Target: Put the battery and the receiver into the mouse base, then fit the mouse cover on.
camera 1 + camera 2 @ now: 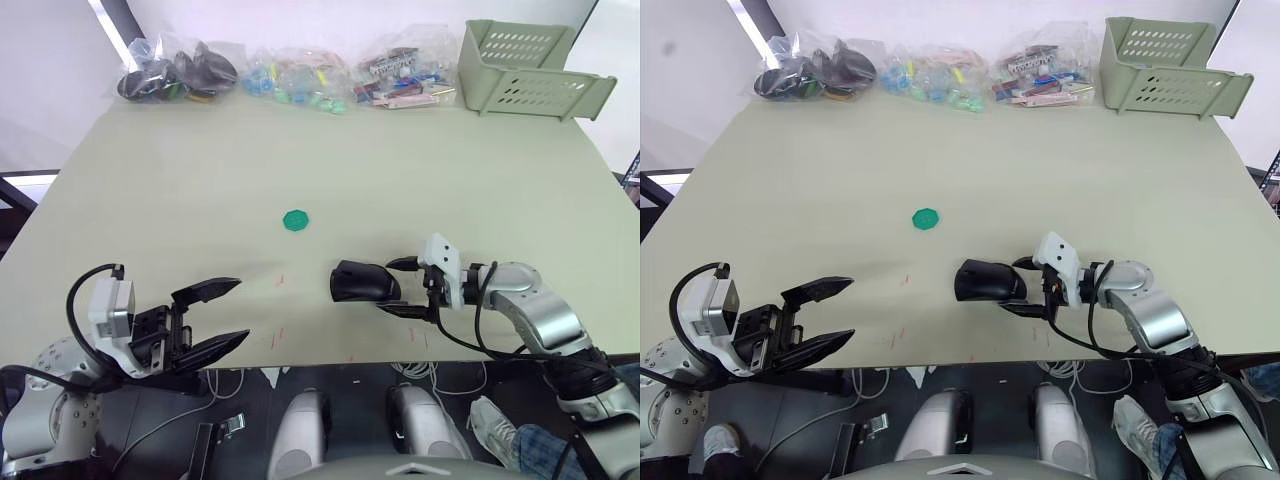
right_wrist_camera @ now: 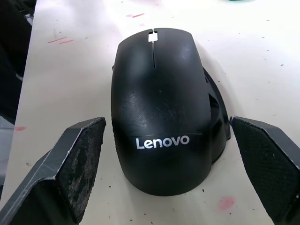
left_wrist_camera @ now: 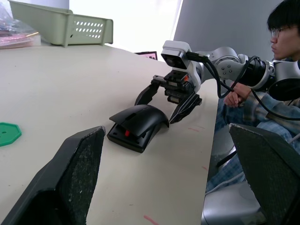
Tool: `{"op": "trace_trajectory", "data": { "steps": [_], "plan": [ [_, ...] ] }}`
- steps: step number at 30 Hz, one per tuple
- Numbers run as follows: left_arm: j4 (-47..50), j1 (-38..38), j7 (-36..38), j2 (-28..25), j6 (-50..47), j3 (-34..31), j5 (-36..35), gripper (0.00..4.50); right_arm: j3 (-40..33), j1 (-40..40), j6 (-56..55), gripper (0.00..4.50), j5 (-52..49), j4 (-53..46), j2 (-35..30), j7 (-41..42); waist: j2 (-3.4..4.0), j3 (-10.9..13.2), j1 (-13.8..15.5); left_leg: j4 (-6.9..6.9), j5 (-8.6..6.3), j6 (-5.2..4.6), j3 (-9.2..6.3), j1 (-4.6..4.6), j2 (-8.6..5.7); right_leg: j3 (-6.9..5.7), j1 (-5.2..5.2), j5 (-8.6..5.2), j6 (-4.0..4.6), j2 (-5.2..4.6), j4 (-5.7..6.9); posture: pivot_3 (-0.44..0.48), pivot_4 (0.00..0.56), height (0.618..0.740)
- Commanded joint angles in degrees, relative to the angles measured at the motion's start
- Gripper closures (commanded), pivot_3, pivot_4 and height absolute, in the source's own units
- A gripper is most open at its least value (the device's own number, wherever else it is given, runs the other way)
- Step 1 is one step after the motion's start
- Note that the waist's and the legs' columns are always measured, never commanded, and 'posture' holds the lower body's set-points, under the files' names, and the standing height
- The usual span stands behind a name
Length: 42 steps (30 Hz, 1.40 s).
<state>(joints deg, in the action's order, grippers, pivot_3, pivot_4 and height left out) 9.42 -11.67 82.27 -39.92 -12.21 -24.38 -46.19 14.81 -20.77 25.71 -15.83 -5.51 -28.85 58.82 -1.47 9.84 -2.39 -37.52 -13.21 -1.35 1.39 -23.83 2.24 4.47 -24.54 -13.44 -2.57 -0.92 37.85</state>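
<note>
Near table's front edge, mouse cover sits skewed on mouse base. Right gripper fingers apart, straddling rear; left gripper apart, idle. Square cover w/ base, then press evenly.

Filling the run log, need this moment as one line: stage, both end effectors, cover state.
stage: cover fitting | mouse cover: on mouse base, skewed, not seated | right end effector: open, straddling mouse rear | left end effector: open, empty, apart
</note>
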Motion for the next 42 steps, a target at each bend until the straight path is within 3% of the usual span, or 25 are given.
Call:
{"op": "trace_trajectory", "data": {
  "steps": [1, 42],
  "plan": [
    [0.73, -0.19, 0.08, -0.36, 0.63, -1.09, -0.1, 0.0, -0.23, -1.19, -0.09, 0.05, -0.13, -0.51, -0.01, 0.04, 0.0, 0.0, 0.0, 0.0, 0.0, 0.0, 0.0, 0.0, 0.0, 0.0, 0.0, 0.0, 0.0, 0.0, 0.0, 0.0, 0.15, 0.74],
    [1.62, -0.45, -1.12, 0.16, 0.74, -0.68, 0.29, 0.0, -0.07, -1.28, -2.31, 0.05, 2.62, 1.33, -0.44, 0.84, 0.0, 0.0, 0.0, 0.0, 0.0, 0.0, 0.0, 0.0, -0.01, 0.0, 0.0, 0.01, -0.01, 0.0, 0.01, 0.0, 0.15, 0.74]
  ]
}}
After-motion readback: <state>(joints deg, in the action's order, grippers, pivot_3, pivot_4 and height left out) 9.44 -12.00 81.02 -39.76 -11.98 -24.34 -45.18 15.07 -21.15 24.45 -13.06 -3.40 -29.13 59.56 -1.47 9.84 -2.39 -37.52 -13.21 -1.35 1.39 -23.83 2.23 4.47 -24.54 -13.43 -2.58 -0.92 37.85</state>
